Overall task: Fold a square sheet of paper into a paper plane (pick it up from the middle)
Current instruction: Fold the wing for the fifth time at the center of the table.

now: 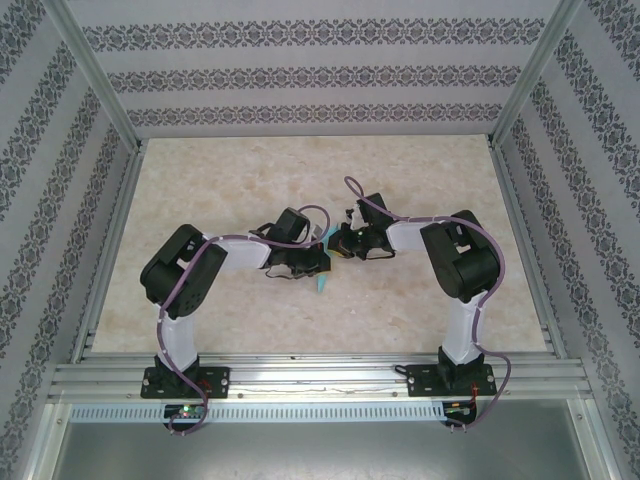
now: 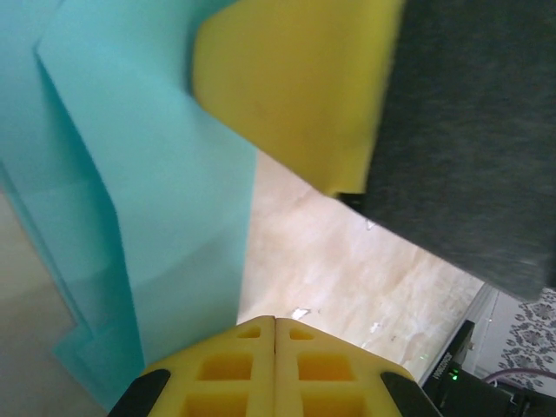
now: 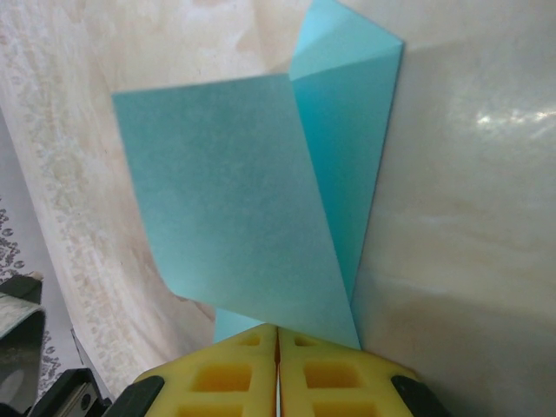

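The turquoise square sheet of paper [image 3: 234, 191], folded into layered flaps, rests at my two grippers on the middle of the table [image 1: 322, 285]. My right gripper [image 3: 278, 328] is shut on its lower edge, and the flaps fan out from the fingertips. My left gripper [image 2: 274, 320] is shut with a bare seam. The paper [image 2: 156, 217] runs down just beside its left finger [image 2: 217, 369], and no paper shows between the pads. In the left wrist view, a yellow finger of the right gripper [image 2: 287, 95] presses against the sheet from above. Both grippers meet at the table's centre, left gripper [image 1: 316, 262], right gripper [image 1: 336, 246].
The beige marbled table [image 1: 250, 180] is walled by patterned panels [image 1: 300, 70] at the back and both sides. An aluminium rail [image 1: 320, 375] runs along the near edge, where both arm bases are bolted. Purple cables loop along the arms.
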`<move>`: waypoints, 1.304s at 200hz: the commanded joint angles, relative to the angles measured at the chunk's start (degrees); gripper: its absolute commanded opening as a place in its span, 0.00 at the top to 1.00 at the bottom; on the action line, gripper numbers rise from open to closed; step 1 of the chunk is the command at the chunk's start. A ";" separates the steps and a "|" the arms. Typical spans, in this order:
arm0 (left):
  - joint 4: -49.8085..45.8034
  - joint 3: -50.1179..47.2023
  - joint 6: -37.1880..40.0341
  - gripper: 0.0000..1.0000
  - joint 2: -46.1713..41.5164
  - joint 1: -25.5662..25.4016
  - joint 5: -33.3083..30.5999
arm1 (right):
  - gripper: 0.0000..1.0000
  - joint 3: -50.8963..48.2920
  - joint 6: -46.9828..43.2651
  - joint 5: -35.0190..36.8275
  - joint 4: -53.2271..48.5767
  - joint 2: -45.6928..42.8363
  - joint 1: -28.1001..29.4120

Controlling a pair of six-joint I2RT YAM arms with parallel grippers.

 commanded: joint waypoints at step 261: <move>-7.66 -10.15 10.57 1.00 -2.79 -1.38 0.93 | 0.95 -2.43 -11.26 0.58 -4.82 -5.77 4.60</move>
